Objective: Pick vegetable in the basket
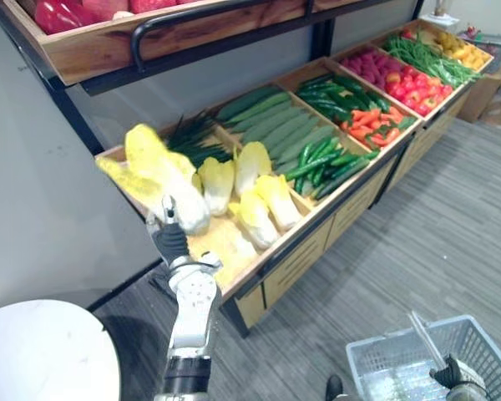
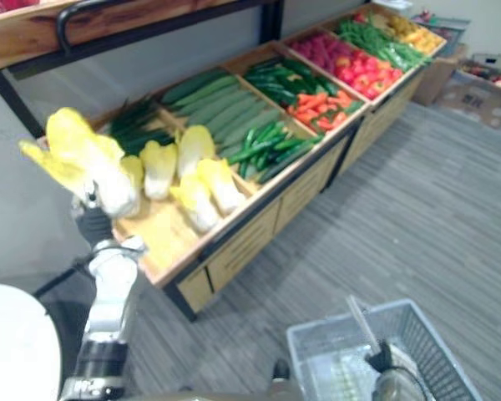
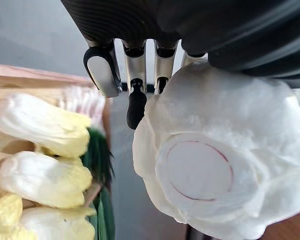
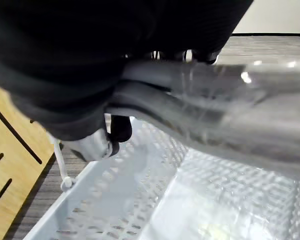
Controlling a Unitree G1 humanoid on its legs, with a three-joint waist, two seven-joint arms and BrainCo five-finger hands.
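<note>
L hand (image 1: 170,238) far left, raised over the end bin of the wooden produce stand (image 1: 334,219). Its fingers (image 3: 102,70) are closed on a napa cabbage (image 1: 154,167), gripped at the stalk end with the leafy top pointing up. In the L wrist view the cut base faces the cam, tucked against the palm. So the cabbage is in the air, clear of the bin, not yet in the basket.

Handling, my guess:
- Fairly heavy for one hand.
- Dense + stiff at the white stalk end.
- Leaves up top are soft and crinkly, prob tear or bruise if squeezed.
- Smooth ribs could slip.
- Best hold = low round the firm base, as it's held now.
- Top-heavy held upright, may tip on the swing across.

More cabbages (image 1: 259,209) lie in the same bin, cucumbers (image 1: 275,125) in the next bin over.

Far right, low: grey plastic basket (image 1: 380,368), R hand (image 1: 451,373) clenched on its handle (image 1: 423,334). It's well apart from the cabbage.
</note>
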